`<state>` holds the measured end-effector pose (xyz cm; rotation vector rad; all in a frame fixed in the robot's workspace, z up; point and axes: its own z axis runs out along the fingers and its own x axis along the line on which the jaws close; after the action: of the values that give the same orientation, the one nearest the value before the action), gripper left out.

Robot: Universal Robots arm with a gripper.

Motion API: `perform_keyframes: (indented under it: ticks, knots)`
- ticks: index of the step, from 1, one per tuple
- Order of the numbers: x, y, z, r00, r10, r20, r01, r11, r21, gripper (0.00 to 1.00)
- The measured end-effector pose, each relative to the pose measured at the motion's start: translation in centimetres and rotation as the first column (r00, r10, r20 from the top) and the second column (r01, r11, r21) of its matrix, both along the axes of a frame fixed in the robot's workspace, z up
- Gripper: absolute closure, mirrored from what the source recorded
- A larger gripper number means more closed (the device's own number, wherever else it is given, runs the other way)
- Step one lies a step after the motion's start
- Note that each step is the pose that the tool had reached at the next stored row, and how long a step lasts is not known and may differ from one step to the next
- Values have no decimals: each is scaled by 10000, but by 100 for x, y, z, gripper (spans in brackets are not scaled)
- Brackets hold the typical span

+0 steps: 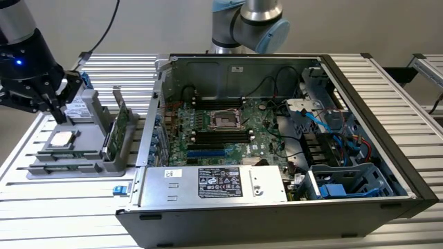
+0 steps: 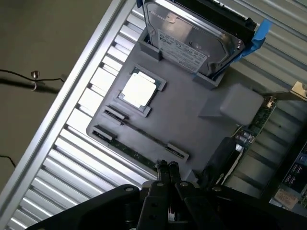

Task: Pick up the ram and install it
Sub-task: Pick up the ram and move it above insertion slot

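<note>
Ram: the ram [image 2: 133, 152] lies on edge in a narrow groove of the grey holder [image 2: 192, 129], at the rim nearest the fingers. It is a thin green strip, so only its top edge shows. Clips at both ends look meant to keep it upright and easy to reach from above.
Fingers: the gripper [image 2: 168, 166] hangs over one end of that groove. Its slim black fingers are drawn together and grasp nothing. In the exterior view they stand above the holder, apart from it.
Holder: matt grey plastic, moulded with a pocket for each part, which I judge fixes every pickup spot.
Neighbours: a square silver processor chip [image 2: 139, 90] sits flat in its recess. A metal hard drive [image 2: 192, 40] leans in a bracket. A broader green card [image 1: 119, 127] stands on edge.
Tabletop: ribbed aluminium slats [image 1: 69, 212], shiny.
Destination: the open computer case [image 1: 387, 161] lies on its side, so the motherboard [image 1: 239, 122] faces up. Its long dark memory slots [image 1: 221, 136] look bare, so the install seems not yet done.
</note>
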<state>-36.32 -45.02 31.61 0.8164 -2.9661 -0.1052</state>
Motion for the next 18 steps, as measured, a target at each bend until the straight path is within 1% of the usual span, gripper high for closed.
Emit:
perform_keyframes:
  ticks: [2, 4, 6, 9, 13, 16, 18]
  knots:
    - [0, 0, -19, 9994, 355, 0, -355, 9994, 0, 90]
    - [0, 0, -39, 9974, 719, 0, -719, 9974, 0, 90]
    - [0, 0, -61, 9940, 1093, -1, -1093, 9940, 0, 90]
    - [0, 0, -97, 9867, 1623, -1, -1623, 9867, -1, 90]
    - [0, 0, -148, 9724, 2332, 0, -2332, 9724, 0, 90]
    - [0, 0, -186, 9582, 2860, 0, -2860, 9582, 0, 90]
    - [0, 0, -211, 9472, 3206, -1, -3206, 9472, 0, 90]
